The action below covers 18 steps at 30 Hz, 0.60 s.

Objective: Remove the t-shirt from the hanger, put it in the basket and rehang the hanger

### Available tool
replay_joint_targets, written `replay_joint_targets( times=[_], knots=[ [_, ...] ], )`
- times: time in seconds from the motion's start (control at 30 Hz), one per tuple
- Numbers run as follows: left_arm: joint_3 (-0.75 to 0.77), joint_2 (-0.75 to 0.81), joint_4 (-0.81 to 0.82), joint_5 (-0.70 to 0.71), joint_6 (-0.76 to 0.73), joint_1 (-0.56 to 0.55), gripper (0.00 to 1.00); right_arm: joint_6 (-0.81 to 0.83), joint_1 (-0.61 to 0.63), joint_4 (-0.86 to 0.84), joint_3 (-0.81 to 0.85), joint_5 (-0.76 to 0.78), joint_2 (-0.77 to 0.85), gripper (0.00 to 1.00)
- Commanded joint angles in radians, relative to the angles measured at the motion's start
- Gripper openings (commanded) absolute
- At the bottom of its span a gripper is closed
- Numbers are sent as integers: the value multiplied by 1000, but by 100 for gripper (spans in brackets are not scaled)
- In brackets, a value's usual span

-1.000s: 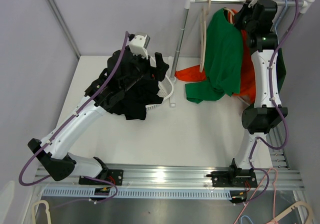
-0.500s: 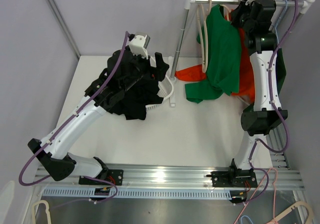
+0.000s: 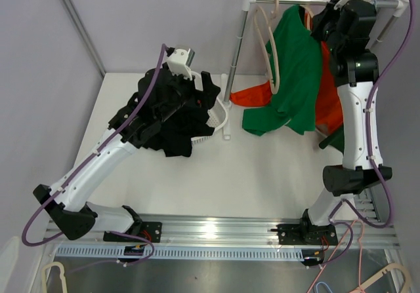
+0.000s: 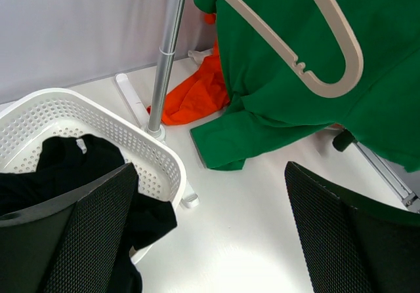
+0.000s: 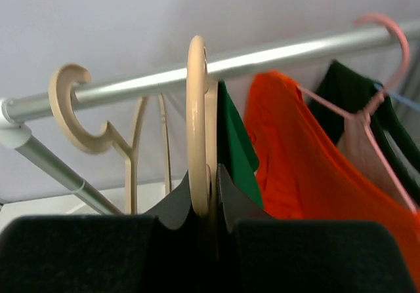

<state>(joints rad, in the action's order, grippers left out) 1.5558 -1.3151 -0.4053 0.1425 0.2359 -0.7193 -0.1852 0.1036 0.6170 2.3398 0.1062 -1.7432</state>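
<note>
Right gripper (image 5: 207, 187) pinching shut on hook of beige hanger (image 5: 197, 109), up at rail (image 5: 282, 54). Green t-shirt (image 3: 295, 77) hanging from it, lower edge lying on table (image 3: 262, 175). Left gripper (image 4: 210, 240) gaping wide, gripping nothing, hovering over basket (image 4: 157, 155). 2 right fingers hiding hanger shoulders; hook-to-rail contact unclear.

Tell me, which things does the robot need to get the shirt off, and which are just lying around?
For the job:
green shirt
its hanger
right gripper, shut on the hanger
rail

Just lying about:
basket
black clothes
orange shirt
empty hanger
</note>
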Motion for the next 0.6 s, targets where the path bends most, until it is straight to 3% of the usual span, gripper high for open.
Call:
replay_joint_targets(
  times=[0.0, 0.13, 0.17, 0.3, 0.47, 0.5, 0.57],
  knots=[
    [-23, 69, 33, -31, -1, -18, 99, -66, 76, -37, -96, 234, 143, 0],
    [-109, 145, 104, 55, -81, -149, 99, -192, 227, 12, -261, 488, 281, 0],
    [-182, 160, 164, 96, -113, -243, 99, -236, 249, 30, -293, 525, 334, 0],
    [-327, 243, 307, 226, -234, -422, 100, -442, 335, 131, -465, 631, 469, 0],
    [-598, 379, 561, 38, -234, -488, 99, -612, 416, 167, -699, 719, 615, 0],
    [-697, 401, 650, 5, -271, -497, 99, -622, 421, 171, -723, 722, 641, 0],
    [-747, 441, 716, -50, -328, -538, 100, -646, 429, 185, -753, 727, 656, 0]
  ],
)
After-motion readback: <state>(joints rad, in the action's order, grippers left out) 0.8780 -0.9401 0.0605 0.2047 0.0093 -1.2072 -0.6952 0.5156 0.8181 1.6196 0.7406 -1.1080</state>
